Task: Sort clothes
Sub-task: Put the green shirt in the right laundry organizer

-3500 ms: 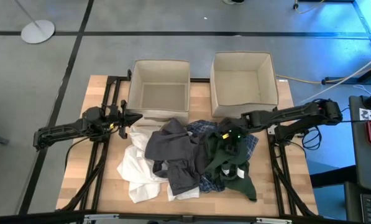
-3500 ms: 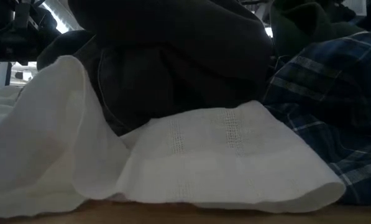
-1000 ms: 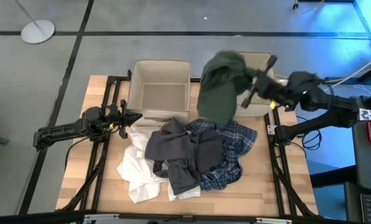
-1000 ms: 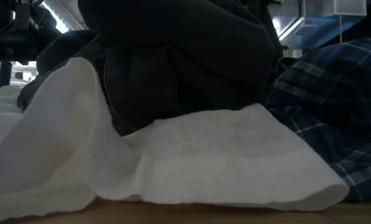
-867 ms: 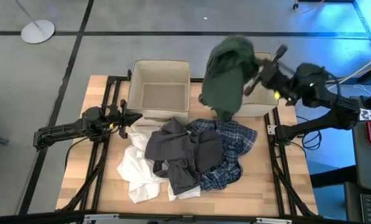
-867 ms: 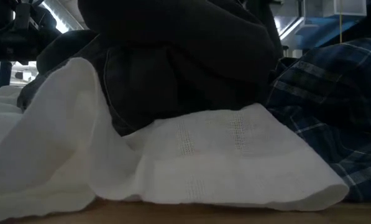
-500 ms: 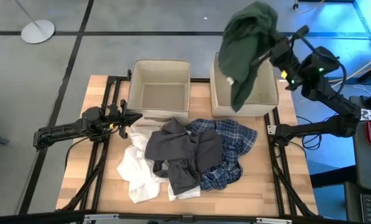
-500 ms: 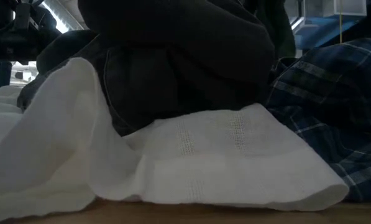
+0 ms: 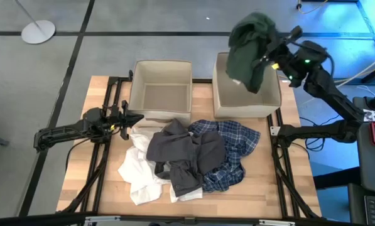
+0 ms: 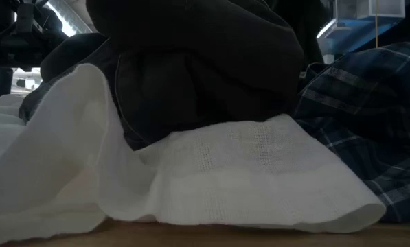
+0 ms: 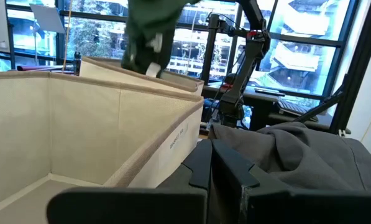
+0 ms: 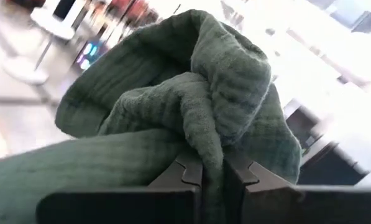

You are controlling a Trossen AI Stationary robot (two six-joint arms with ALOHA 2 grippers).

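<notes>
My right gripper [image 9: 272,55] is high above the right beige box [image 9: 269,100], shut on the dark green garment [image 9: 250,47], which also shows in the left wrist view [image 11: 146,31]. The other clothes lie heaped on the table's near half. They are a dark grey garment [image 9: 181,150], a blue-and-white plaid shirt [image 9: 234,157] and a white shirt [image 9: 140,172]. The grey one lies on top of the other two. My left gripper [image 9: 137,118] waits shut at the left box's near wall [image 9: 161,114], beside the heap's far left edge. My right gripper pinches a bunched fold of the green garment [image 12: 209,146] between its two fingers, several layers thick. The fingers reach in from the table's right side. The garment hangs crumpled beside and below them, lifted clear of the box and the table.
Two open beige fabric boxes stand side by side at the table's far edge: the left box [image 9: 137,88] and the right one. In the low view the white shirt [image 10: 246,178], grey garment [image 10: 198,68] and plaid shirt [image 10: 362,110] fill the foreground.
My right gripper has risen and gone toward the table's far right corner with the green garment. It went from the heap's right part to above the right box. The garment hung long half a second ago and now hangs shorter and bunched. The heap has kept still.
</notes>
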